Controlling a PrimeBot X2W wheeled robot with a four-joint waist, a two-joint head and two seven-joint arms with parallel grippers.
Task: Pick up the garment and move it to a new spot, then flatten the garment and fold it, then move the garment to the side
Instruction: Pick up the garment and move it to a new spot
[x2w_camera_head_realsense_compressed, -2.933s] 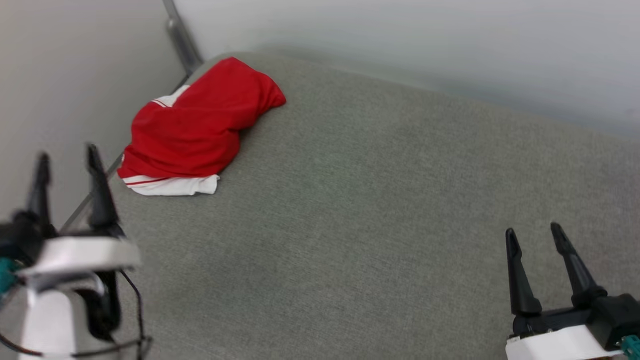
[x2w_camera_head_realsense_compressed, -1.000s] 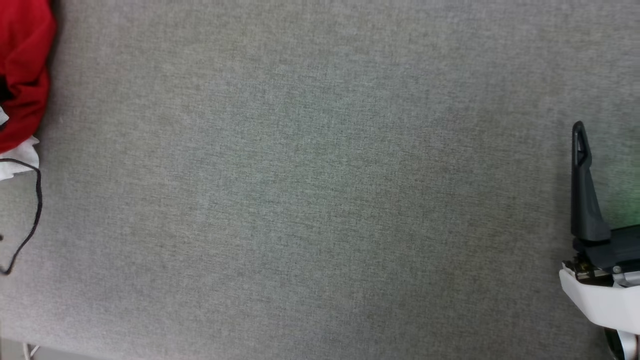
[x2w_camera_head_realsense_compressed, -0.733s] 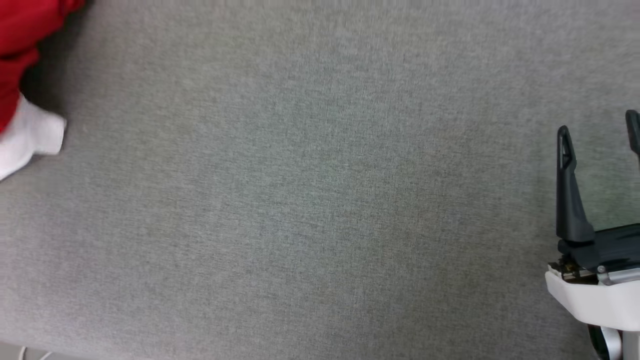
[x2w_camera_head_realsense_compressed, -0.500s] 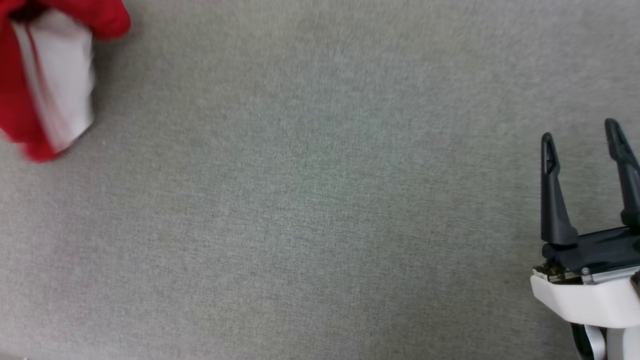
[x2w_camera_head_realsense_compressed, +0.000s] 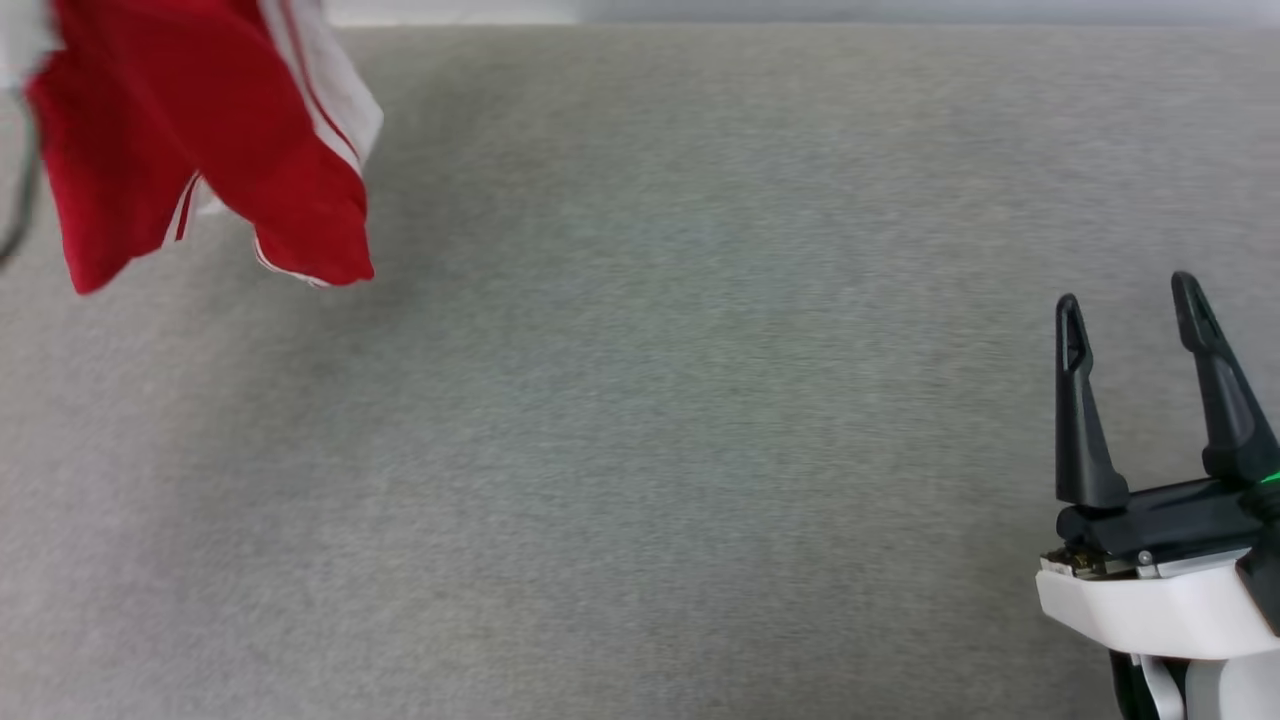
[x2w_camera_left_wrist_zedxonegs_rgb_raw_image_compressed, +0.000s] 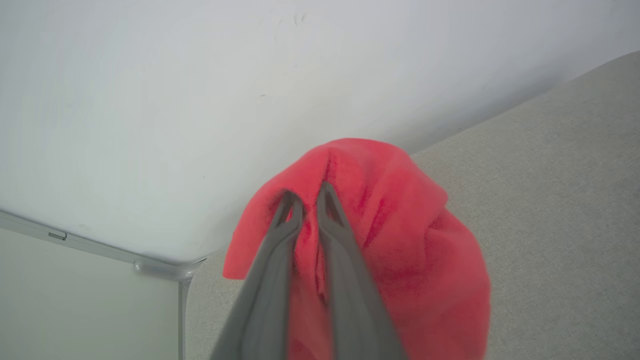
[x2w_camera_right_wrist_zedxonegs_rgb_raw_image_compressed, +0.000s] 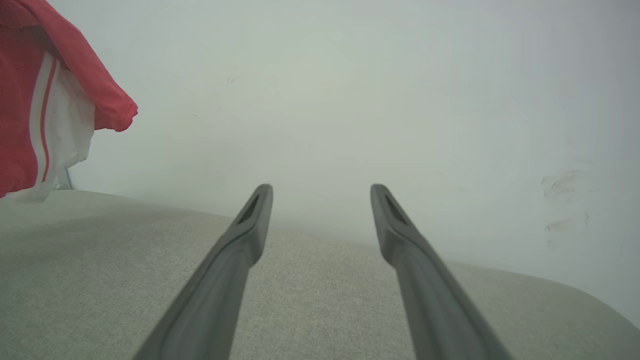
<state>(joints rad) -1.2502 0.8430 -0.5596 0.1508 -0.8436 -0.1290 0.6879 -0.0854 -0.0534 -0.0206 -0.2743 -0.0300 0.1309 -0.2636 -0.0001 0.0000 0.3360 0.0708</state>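
Garment (x2w_camera_head_realsense_compressed: 210, 150) found clear of the grey padded surface (x2w_camera_head_realsense_compressed: 640, 450). It is hung in a bunch at upper left of head view, w/ white sleeve and striped trim draped down its right side and a soft shadow thrown on the cloth below. No chest lettering can be made out.

In left wrist view the left gripper (x2w_camera_left_wrist_zedxonegs_rgb_raw_image_compressed: 307, 194) is seen w/ fingers drawn nearly together, and a fold of red fabric is pinched between them. The rest of the shirt is slung under and to one side of the fingers. A thin dark cable (x2w_camera_head_realsense_compressed: 15, 210) is noted at the left edge, beside the garment.

Right gripper (x2w_camera_head_realsense_compressed: 1127, 290) is held at lower right of head view, well apart from the garment. Its fingers are spread wide and nothing is held between them. In right wrist view the shirt is seen up at far left against the pale wall (x2w_camera_right_wrist_zedxonegs_rgb_raw_image_compressed: 320, 100).

Change vs. earliest frame: the garment was then laid in a heap at the far left corner of the surface, w/ the left gripper spread and unloaded short of it. Now it is gripped and lifted. Over the last sec. more of the shirt has been brought into head view, though the camera has also been shifted, so part of that is camera motion.

Assessment: pick-up judged complete and transfer to the new spot judged under way. Set-down, flattening, folding and the move aside are all outstanding.
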